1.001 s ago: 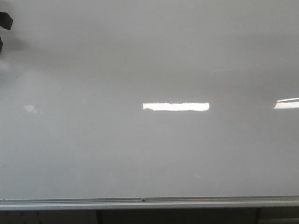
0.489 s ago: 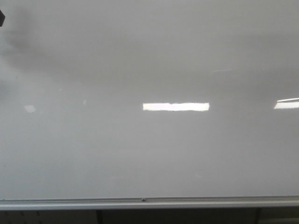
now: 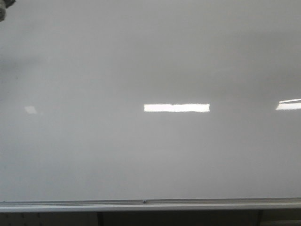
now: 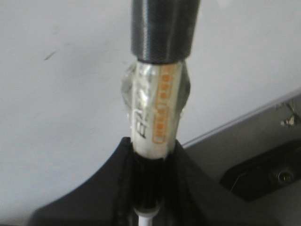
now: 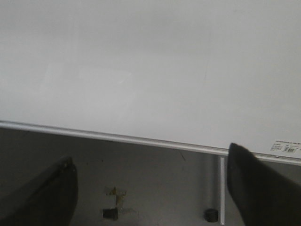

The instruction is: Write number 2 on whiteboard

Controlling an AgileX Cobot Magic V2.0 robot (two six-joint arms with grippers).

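The whiteboard fills the front view, glossy grey-white, with a silver frame edge along the bottom. No number 2 shows on it. In the left wrist view my left gripper is shut on a marker with a white body, an orange label and a black far end that points at the whiteboard. A short dark stroke lies on the board beside it. My right gripper is open and empty, held off the lower edge of the whiteboard.
Two bright rectangular light reflections lie on the board. A dark grey and black bit sits in the top left corner of the front view. Below the board's frame are a dark floor, a stand leg and a caster.
The dark thing at the front view's upper left edge has moved up and out of the picture; only a dark grey and black bit is left in the corner. Its shadow on the board has faded.
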